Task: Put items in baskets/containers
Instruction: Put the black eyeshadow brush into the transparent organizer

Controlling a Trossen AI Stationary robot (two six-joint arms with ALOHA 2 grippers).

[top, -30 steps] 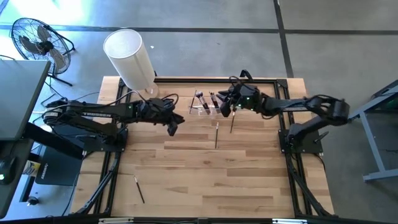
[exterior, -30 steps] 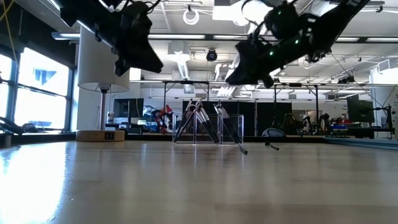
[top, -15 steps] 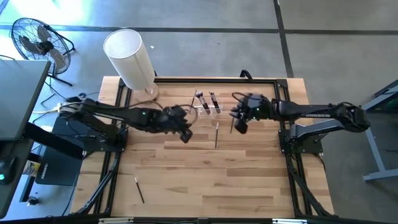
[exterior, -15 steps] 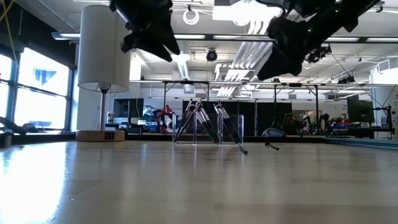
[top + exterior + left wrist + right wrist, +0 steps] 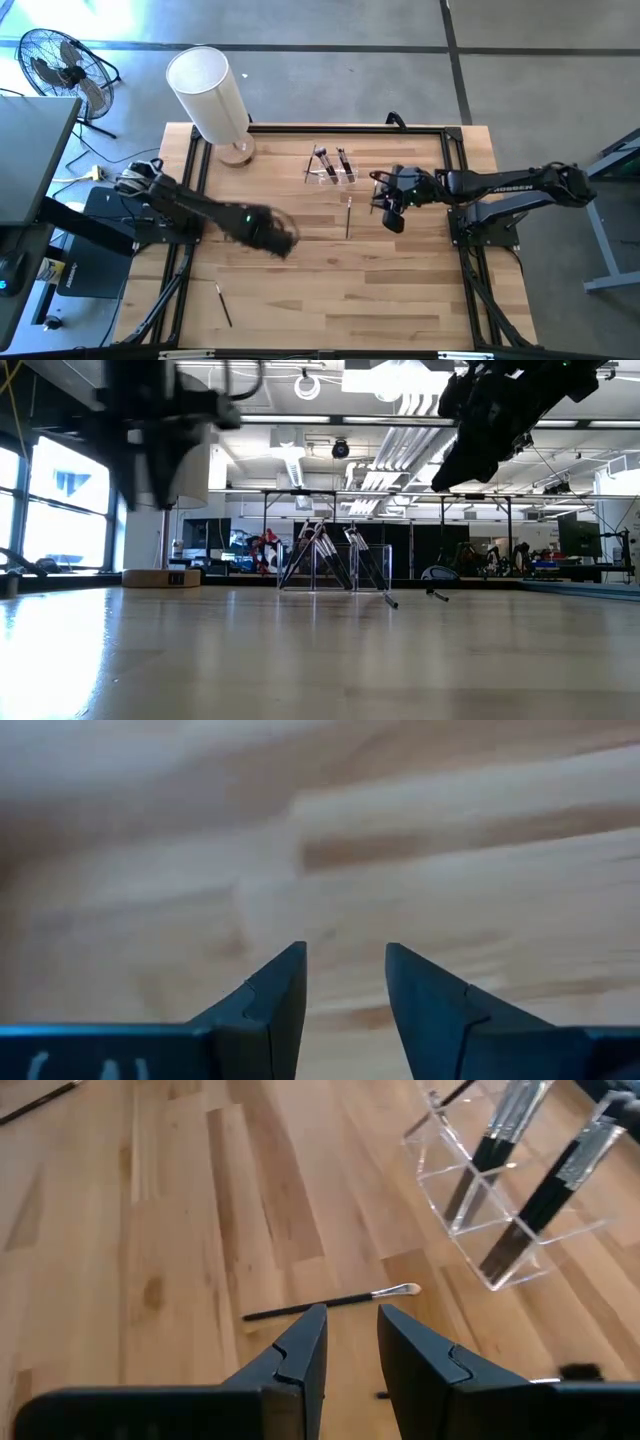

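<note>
The clear holder point(image 5: 332, 168) stands near the table's far edge with several dark-handled brushes point(image 5: 545, 1190) leaning in it. One loose brush point(image 5: 347, 215) lies just in front of it, its pale tip point(image 5: 400, 1291) showing in the right wrist view. Another brush point(image 5: 225, 303) lies near the table's near left corner. In the low view, two brushes point(image 5: 390, 600) lie on the table to the right of the holder point(image 5: 335, 565). My right gripper point(image 5: 392, 215) hovers open to the right of the loose brush. My left gripper point(image 5: 277, 238) hangs open over bare wood, left of the table's middle.
A tall white cylinder point(image 5: 210, 90) on a wooden base stands at the table's far left corner. A fan point(image 5: 60, 62) stands on the floor beyond the table. Bare wood point(image 5: 400, 290) spreads across the near half of the table.
My right gripper has drawn back from the holder toward the table's right and near edge. My left gripper has swung from beside the holder toward the near edge, fast enough to blur. The brushes and holder have stayed where they were.
</note>
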